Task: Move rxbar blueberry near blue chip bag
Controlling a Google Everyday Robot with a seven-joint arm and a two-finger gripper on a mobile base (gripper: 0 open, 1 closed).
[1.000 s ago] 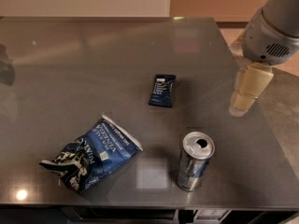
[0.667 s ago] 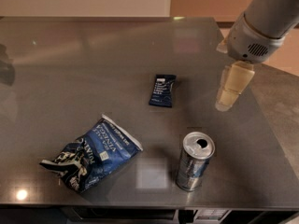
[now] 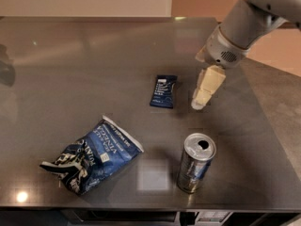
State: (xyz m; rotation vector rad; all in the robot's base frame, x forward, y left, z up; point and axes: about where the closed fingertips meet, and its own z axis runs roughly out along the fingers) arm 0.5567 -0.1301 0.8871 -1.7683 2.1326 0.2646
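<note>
End effector [image 3: 201, 98] just right of rxbar blueberry [image 3: 163, 92], blue chip bag [image 3: 94, 159] front-left.

Kitchen-like: grey countertop [image 3: 94, 69] under gripper [image 3: 200, 101]

table [image 3: 70, 65]: rxbar blueberry [image 3: 163, 91] | blue chip bag [image 3: 94, 155] | can [image 3: 196, 163] | hand [image 3: 200, 100] above table

rxbar blueberry [image 3: 163, 91] flat beside pincer [image 3: 199, 102] — blue chip bag [image 3: 94, 155] well apart.
</note>
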